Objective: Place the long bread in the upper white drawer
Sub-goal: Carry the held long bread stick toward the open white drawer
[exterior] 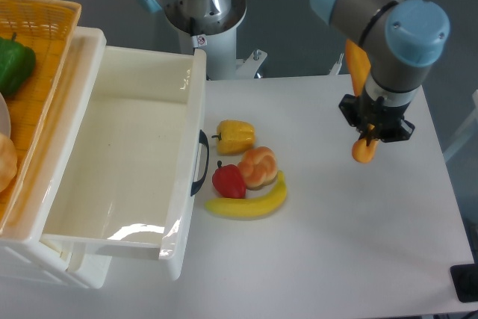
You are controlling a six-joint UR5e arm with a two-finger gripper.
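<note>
The long bread (364,151), an orange-tan stick, hangs lifted above the right side of the table; its lower end shows below the fingers and its upper part (357,69) shows behind the arm. My gripper (371,134) is shut on the long bread, the wrist hiding its middle. The upper white drawer (112,248) stands pulled open at the left, its inside bare, its dark handle (202,162) facing the food. The bread is well to the right of the drawer.
Beside the drawer handle lie a yellow pepper (236,136), a round braided bun (258,166), a red pepper (228,181) and a banana (250,203). An orange wicker basket (41,50) with a green pepper (15,63) sits at the far left. The robot base (202,13) stands behind.
</note>
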